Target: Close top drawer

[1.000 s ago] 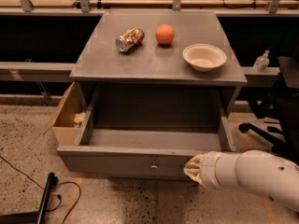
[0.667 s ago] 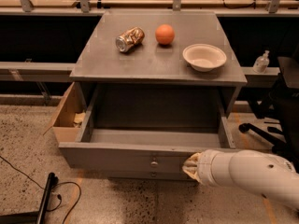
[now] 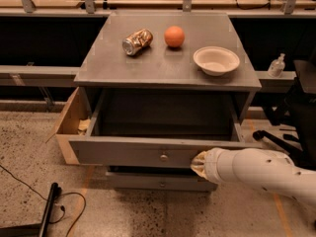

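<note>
The top drawer (image 3: 128, 153) of the grey cabinet (image 3: 168, 68) stands partly pulled out, its flat grey front facing me with a small round metal knob (image 3: 163, 157) at its centre. Its inside is dark and looks empty. My gripper (image 3: 198, 163) is at the end of the white arm (image 3: 261, 174) that comes in from the lower right. It presses against the drawer front just right of the knob. A lower drawer (image 3: 158, 181) shows under it, sticking out slightly.
On the cabinet top lie a crushed can (image 3: 137, 41), an orange (image 3: 174, 36) and a white bowl (image 3: 216, 60). A cardboard box (image 3: 71, 125) stands at the cabinet's left side. A cable (image 3: 29, 189) runs over the floor at lower left. A black chair base (image 3: 284, 137) is at the right.
The drawer front has moved back toward the cabinet, so less of the drawer sticks out. My gripper has followed it inward, staying against the front right of the knob.
</note>
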Controlling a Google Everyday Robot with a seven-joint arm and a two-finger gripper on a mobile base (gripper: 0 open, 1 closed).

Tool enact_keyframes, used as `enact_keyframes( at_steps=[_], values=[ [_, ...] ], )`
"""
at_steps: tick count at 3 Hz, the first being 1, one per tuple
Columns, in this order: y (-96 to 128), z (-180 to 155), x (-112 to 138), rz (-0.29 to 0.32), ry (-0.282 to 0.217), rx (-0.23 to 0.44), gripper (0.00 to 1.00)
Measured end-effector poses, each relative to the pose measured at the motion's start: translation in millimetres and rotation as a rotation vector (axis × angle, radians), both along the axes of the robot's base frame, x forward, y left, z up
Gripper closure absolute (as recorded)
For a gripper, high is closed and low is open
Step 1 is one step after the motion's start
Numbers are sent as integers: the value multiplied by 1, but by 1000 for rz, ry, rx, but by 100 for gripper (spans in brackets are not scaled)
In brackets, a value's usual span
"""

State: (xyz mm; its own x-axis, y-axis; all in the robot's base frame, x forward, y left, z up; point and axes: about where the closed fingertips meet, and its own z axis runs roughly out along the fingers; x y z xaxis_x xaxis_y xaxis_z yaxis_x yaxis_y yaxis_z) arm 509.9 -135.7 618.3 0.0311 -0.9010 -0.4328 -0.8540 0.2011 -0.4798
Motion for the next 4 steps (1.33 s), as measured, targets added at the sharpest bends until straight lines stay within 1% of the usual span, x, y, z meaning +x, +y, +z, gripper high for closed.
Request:
enact_keyframes(
  at_steps=[1, 2, 4],
  values=[
    [-4, -7, 24, 19, -30, -18, 100],
    [-14, -13, 50, 20, -68, -47, 100],
    [-33, -13, 88, -2, -129, -65, 100]
  ],
)
